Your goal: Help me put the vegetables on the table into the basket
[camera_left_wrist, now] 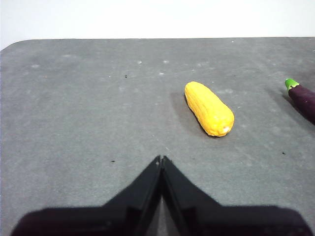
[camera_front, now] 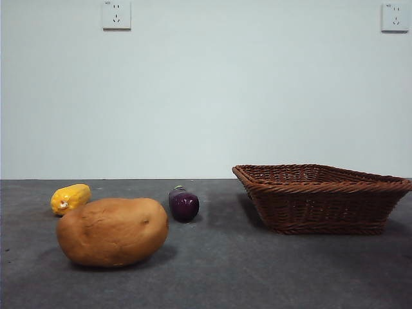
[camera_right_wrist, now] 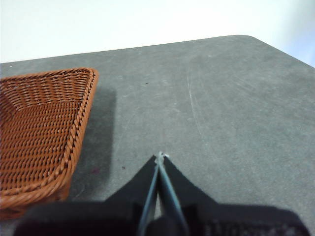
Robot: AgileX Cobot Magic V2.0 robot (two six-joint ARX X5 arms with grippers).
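Overhead, both end effectors [camera_left_wrist: 161, 158] [camera_right_wrist: 160, 155] hover closed.

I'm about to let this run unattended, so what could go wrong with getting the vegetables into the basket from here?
The potato is large and rounded, so a gripper may slip off it or send it rolling.

The eggplant is small and glossy and lies close behind the potato, so reaching for either could knock the other.

The basket is shallow with flared sides, so a vegetable dropped near the rim could bounce or roll out. The left gripper and right gripper are both shut and must open first.
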